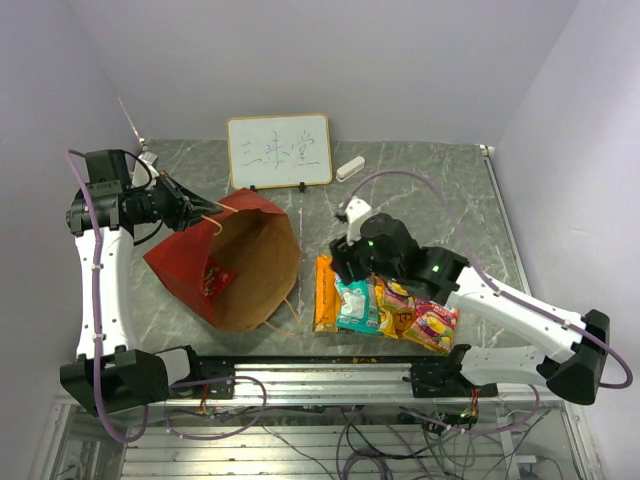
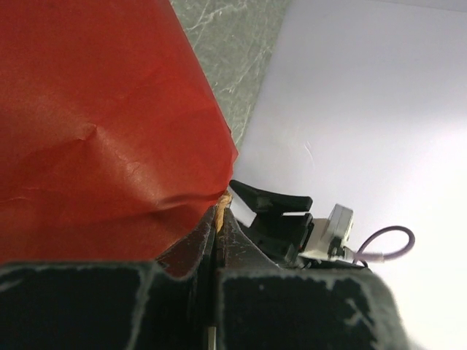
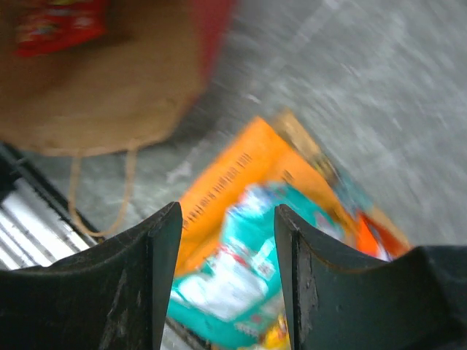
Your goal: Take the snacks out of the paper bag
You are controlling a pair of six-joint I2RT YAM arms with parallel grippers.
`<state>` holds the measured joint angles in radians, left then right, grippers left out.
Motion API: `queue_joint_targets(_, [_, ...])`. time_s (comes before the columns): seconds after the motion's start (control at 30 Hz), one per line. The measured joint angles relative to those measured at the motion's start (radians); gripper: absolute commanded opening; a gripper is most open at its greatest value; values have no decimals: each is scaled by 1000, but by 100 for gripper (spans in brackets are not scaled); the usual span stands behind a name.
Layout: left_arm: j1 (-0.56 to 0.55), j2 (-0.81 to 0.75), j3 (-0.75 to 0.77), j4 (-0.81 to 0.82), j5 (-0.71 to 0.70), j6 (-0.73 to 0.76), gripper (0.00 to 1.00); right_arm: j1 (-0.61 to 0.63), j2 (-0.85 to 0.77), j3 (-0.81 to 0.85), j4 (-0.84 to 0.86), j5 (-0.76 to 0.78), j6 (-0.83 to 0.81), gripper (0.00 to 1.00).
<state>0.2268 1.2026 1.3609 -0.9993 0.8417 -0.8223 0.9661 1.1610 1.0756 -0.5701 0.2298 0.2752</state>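
Left gripper [image 1: 192,212], clamped on the far handle of the paper bag [image 1: 185,262], props its mouth open, a red packet [image 1: 218,278] inside. Right gripper [image 3: 228,219] hovers, jaws apart, over the chip bag [image 3: 241,175].

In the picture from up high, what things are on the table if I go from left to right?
red paper bag → orange-and-teal chip bag → yellow-and-red packet

Our left arm [image 1: 108,280] stands tall with its wrist turned sideways, and our left gripper [image 2: 219,219] is pinched tight on the paper bag [image 2: 95,131] handle. Our right arm [image 1: 505,305] stretches low, and our right gripper [image 3: 228,219] points downward, jaws apart.
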Motion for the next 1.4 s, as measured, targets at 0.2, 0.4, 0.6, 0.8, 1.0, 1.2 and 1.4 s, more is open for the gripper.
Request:
queue_joint_targets(0.2, [0,6,8,-38,0,19,7,66,153,-88,437,-375,-379,54])
queue_joint_targets(0.4, [0,26,68,-88,-1,57,7,124,447,-32,652,-594,-773,55])
queue_joint_targets(0.6, [0,28,73,-130,-1,84,7,144,676,118,710,-669,-1105,58])
queue_joint_targets(0.8, [0,28,73,-166,0,106,7,152,829,239,755,-676,-1308,60])
queue_joint_targets(1.0, [0,38,89,-200,0,128,7,173,951,307,743,-657,-1452,60])
queue_joint_targets(1.2, [0,43,90,-202,1,134,7,193,1023,323,812,-604,-1494,56])
queue_joint_targets(1.4, [0,55,92,-211,1,146,7,213,1107,354,956,-513,-1463,26])
